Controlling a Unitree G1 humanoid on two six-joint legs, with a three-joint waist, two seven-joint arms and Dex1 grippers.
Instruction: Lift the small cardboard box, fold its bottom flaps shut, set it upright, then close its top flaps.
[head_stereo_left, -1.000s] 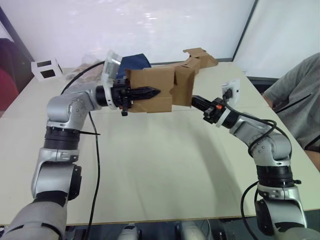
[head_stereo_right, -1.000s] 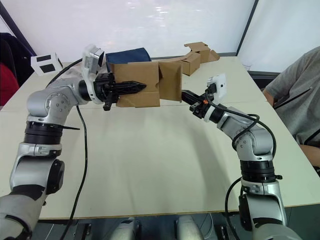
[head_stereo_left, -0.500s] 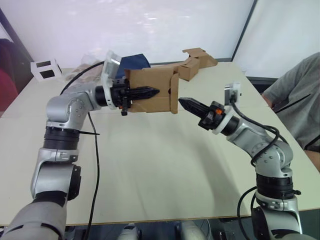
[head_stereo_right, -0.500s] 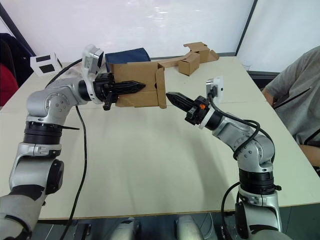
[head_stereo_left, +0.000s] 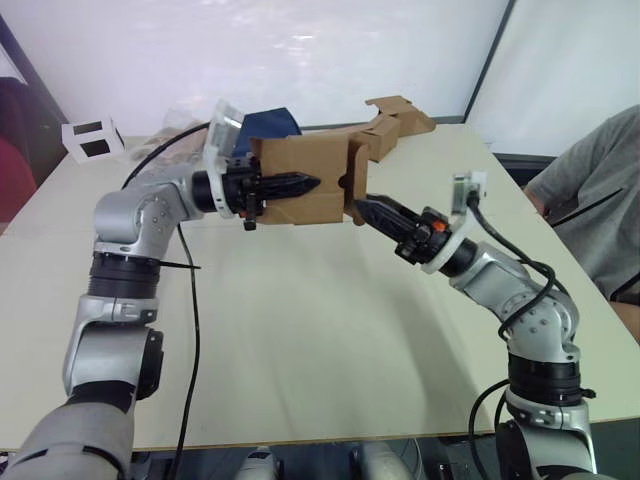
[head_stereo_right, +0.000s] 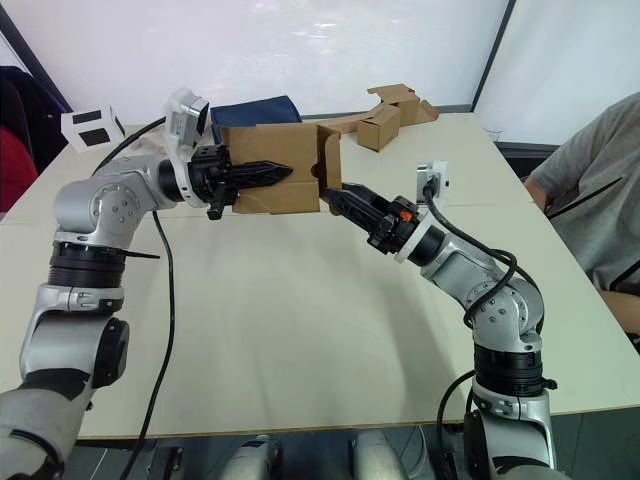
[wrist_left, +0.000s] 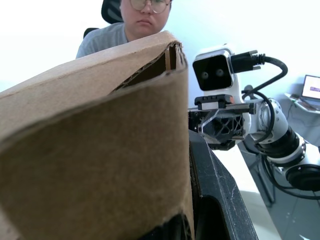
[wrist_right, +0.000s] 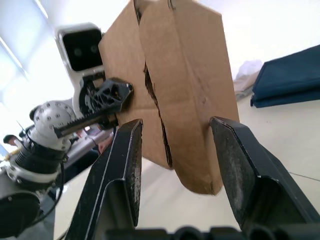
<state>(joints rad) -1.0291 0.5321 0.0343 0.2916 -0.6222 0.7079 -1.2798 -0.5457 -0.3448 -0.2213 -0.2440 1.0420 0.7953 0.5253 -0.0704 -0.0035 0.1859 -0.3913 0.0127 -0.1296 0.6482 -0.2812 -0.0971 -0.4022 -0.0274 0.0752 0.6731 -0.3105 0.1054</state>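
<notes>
Left gripper clamps the box in mid-air above the table. Right gripper is part open at the bottom flaps. Risk: a hard push twists the box from that grip, or the flaps spring open.

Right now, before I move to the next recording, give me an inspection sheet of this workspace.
Surface: pale table, bare in front.
Job's things: small cardboard box held off the table, lying sideways; end flaps partly folded, facing the right arm.
Clutter: heap of cardboard pieces, white-and-black box, dark blue item, all at the far edge.
Grippers: left gripper shut on the box wall; right gripper open, fingers either side of a flap.
Cables: black cable down the left arm.
Surroundings: seated person on the right.
</notes>
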